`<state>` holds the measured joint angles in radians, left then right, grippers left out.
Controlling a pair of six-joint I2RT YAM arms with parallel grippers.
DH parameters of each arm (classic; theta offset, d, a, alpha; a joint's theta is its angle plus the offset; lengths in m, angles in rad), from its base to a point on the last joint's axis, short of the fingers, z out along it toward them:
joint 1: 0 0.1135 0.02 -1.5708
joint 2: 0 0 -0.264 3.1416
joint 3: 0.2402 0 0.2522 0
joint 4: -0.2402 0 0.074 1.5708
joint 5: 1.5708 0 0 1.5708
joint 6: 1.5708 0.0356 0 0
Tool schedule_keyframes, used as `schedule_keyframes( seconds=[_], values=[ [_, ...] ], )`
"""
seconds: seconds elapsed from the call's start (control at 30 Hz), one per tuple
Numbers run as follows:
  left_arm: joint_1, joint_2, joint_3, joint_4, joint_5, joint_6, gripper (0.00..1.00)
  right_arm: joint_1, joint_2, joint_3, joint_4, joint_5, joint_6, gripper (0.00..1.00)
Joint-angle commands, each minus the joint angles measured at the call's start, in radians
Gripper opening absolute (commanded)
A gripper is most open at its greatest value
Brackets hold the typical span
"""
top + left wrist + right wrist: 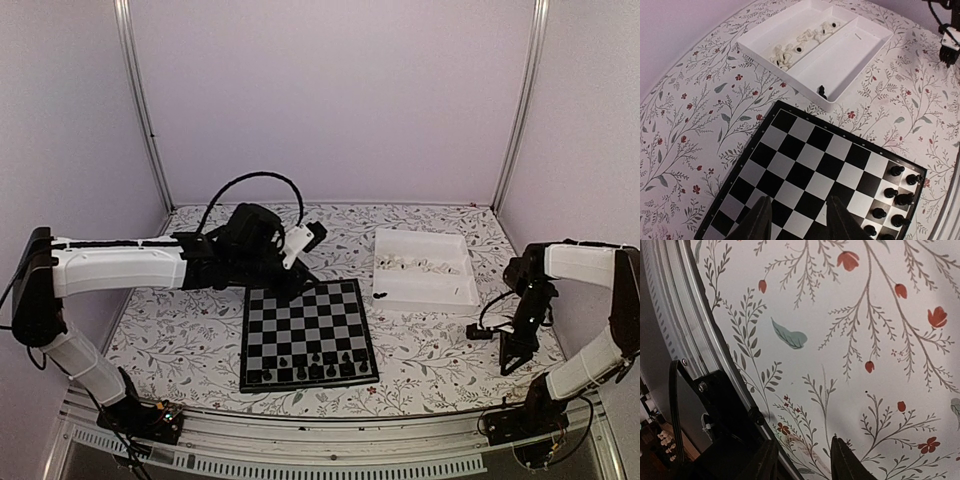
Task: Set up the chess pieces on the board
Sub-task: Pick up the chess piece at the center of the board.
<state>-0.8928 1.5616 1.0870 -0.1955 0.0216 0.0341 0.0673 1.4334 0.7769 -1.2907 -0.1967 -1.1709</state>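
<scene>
The counter [200, 330] carries the board [307, 332] and a white tray [425, 300] beside it. The left gripper [799, 216] and the right gripper [802, 460] are both spread and empty. The chess pieces [896, 170], some standing on the board and others in the tray, look light, hard and easy to topple, so I would pinch each one low at the waist.

Left tool [799, 220] and right tool [804, 462] both spread apart

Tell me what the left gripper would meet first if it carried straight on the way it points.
Most likely the flat black-and-grey checked chessboard: the left gripper points down at bare squares. The small black chess pieces stand aside. Height above it is unclear.
</scene>
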Motion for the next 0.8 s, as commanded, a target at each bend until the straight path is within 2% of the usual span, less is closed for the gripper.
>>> schedule_keyframes(
  seconds=[0.0,0.27,0.47,0.77],
  values=[
    [0.002,-0.026,-0.030,0.039,-0.057,0.021,0.40,0.011,0.024,-0.032,-0.005,0.010,-0.128,0.38],
    [0.024,0.044,0.011,0.012,-0.085,0.038,0.40,0.025,0.038,-0.060,0.003,0.064,-0.287,0.34],
    [0.026,0.096,0.056,-0.011,-0.102,0.023,0.40,0.052,0.058,-0.135,0.052,0.115,-0.339,0.33],
    [0.026,0.153,0.108,-0.042,-0.106,0.010,0.41,0.119,0.059,-0.181,0.095,0.073,-0.373,0.34]
  ],
)
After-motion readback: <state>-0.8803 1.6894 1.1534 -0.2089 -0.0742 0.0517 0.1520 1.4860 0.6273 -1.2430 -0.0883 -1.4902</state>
